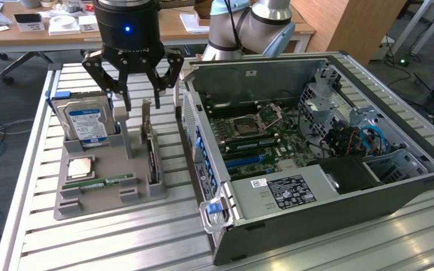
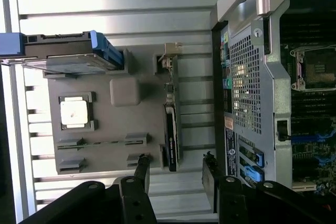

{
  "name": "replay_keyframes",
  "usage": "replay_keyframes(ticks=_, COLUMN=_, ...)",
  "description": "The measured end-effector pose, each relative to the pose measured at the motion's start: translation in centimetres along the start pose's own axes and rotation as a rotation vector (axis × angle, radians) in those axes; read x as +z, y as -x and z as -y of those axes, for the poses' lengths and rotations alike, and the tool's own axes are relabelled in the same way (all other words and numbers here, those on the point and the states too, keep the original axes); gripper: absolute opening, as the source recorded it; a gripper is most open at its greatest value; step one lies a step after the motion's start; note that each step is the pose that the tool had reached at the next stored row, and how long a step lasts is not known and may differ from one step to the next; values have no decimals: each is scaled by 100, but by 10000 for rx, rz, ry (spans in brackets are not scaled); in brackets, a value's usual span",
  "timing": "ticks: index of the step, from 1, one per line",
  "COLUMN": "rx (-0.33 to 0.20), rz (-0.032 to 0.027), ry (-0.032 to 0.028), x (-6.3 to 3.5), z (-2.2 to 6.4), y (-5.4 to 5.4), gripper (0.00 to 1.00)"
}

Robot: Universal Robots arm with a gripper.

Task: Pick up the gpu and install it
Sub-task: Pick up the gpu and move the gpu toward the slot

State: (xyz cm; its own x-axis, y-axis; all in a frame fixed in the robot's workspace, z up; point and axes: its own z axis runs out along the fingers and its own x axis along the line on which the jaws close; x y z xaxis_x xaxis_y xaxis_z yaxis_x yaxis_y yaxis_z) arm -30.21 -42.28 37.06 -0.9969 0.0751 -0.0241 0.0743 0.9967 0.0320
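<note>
The end effector (image 1: 151, 104) hangs open above the gpu (image 1: 151, 152), which stands on edge in the grey tray (image 1: 96, 203) on the desk (image 1: 89, 243), at nine o'clock from the case (image 1: 315, 186) in the exterior view. A clean grasp, I'd say, wants the fingers (image 1: 126, 96) square to its flat faces and clear of the drive (image 1: 87, 121) at ten o'clock of it.

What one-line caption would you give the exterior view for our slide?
Open black gripper hovers above thin green-and-dark gpu card standing on edge in grey tray beside open computer case.
</note>
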Motion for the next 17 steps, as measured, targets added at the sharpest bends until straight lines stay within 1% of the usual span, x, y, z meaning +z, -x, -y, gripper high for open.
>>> replay_keyframes(ticks=13, rx=0, rz=0, ry=0, x=86, z=3, y=-2, gripper=53)
replay_keyframes(ticks=17, rx=0, rz=0, ry=0, x=90, z=3, y=-2, gripper=53)
